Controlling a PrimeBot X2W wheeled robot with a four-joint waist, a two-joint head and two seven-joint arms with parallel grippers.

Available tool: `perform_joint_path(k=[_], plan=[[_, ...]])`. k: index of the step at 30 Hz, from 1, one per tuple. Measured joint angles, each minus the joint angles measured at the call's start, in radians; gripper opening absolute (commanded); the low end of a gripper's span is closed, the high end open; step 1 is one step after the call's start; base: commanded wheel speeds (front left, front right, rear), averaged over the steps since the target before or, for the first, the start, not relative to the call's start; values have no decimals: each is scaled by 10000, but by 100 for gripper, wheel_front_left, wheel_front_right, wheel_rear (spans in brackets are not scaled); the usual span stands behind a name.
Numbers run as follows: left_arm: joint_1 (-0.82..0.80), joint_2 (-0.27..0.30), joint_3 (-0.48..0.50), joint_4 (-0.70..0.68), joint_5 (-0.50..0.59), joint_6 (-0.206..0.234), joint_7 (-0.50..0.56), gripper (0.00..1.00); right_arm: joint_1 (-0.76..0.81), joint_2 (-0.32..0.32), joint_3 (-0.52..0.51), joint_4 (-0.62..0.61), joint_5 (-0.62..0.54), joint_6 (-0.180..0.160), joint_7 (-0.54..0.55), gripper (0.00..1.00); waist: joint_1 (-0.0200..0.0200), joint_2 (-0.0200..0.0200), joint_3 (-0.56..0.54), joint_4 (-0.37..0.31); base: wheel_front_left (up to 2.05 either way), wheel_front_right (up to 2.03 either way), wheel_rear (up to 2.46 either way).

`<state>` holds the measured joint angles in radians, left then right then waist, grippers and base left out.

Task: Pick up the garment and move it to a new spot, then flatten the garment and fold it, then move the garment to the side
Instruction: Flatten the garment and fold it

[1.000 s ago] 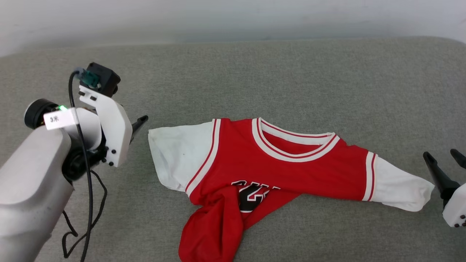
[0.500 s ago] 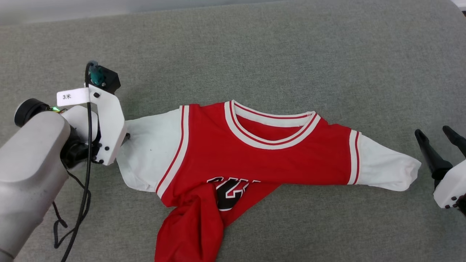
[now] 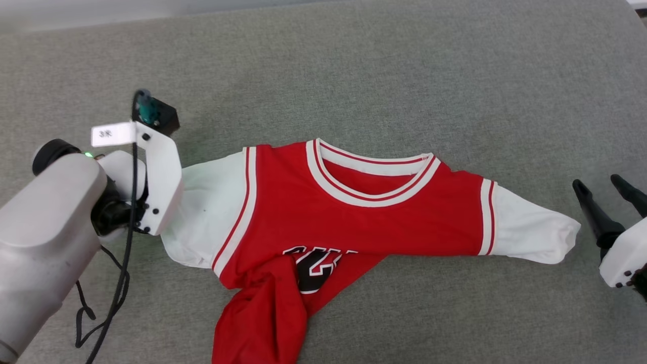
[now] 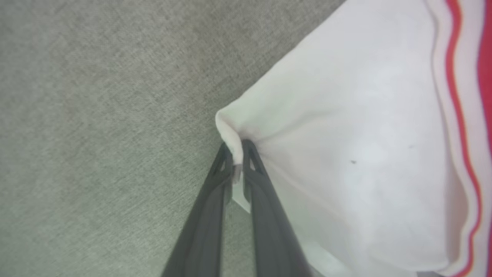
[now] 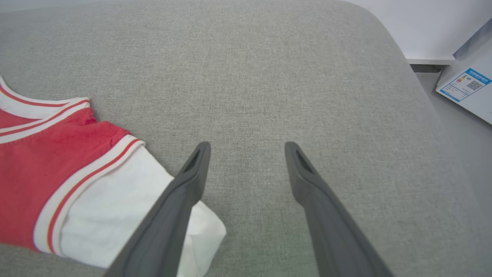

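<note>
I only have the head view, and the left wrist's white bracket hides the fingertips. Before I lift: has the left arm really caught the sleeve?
Observer: Yes. The left wrist view shows the left gripper with jaws shut on a pinched fold of the garment, at its white sleeve's edge.
Operator: And the right side?
Observer: Nothing caught. In the right wrist view the right gripper has jaws wide apart over bare grey cushion; the other sleeve's end lies by one finger, outside the gap.
Operator: Anything past that end?
Observer: A white object with a blue label lies beyond the cushion's corner.
</note>
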<state>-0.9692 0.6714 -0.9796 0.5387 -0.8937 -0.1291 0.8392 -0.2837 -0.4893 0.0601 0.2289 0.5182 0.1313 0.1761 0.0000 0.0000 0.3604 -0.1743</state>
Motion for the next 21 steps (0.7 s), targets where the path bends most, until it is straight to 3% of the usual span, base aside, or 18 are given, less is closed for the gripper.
perform_joint_path(k=[13,21], plan=[[-639,17,-150,267,451,-19,-3381,0,90,-1381,324,-224,621,0,1045,100,1,0,-966,657,0,0,0],[-801,234,-46,242,568,-17,-4366,0,244,-2311,920,-1076,1436,0,2725,100,0,0,-1390,1161,0,0,0]])
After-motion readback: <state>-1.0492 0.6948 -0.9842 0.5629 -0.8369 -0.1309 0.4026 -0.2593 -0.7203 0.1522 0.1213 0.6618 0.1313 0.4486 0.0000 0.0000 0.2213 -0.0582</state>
